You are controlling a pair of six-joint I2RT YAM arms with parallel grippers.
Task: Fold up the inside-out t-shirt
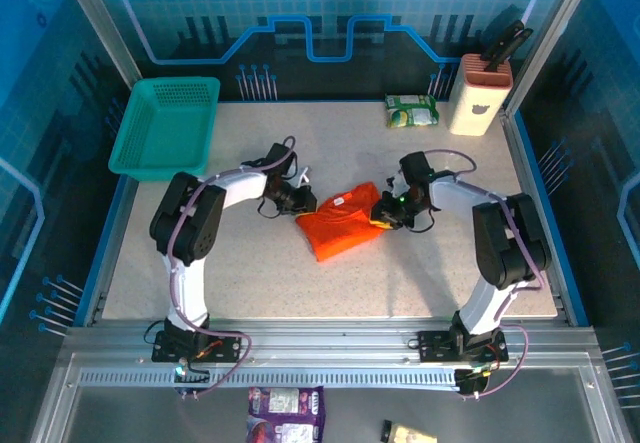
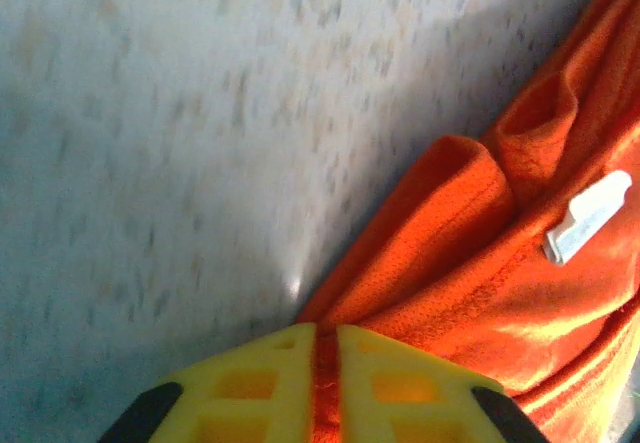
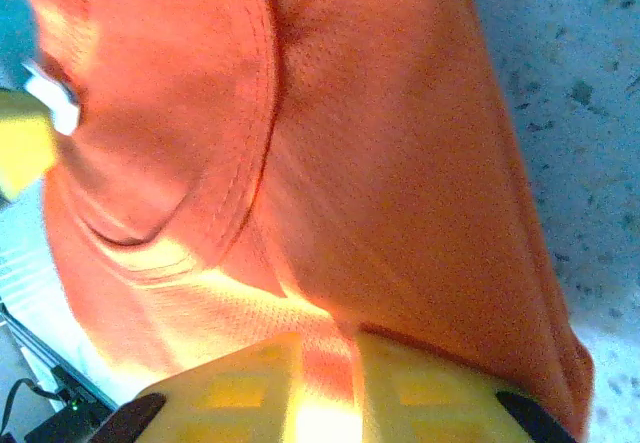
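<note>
The inside-out t-shirt (image 1: 342, 222) lies bunched and partly folded in the middle of the table, bright orange, with a white tag (image 2: 588, 218) showing. My left gripper (image 1: 301, 200) is at its left edge, shut on a pinch of the orange cloth (image 2: 480, 263) that runs between its yellow fingers (image 2: 250, 383). At the shirt's right edge my right gripper (image 1: 385, 213) is shut on the fabric (image 3: 400, 163) too, with cloth caught between its yellow fingers (image 3: 240, 388). The collar seam (image 3: 255, 153) curves across the right wrist view.
A teal mesh basket (image 1: 166, 123) sits at the back left. At the back right lie a green-and-white packet (image 1: 412, 111) and a beige holder with dark tools (image 1: 482, 91). The speckled tabletop (image 1: 250, 273) is bare in front of the shirt.
</note>
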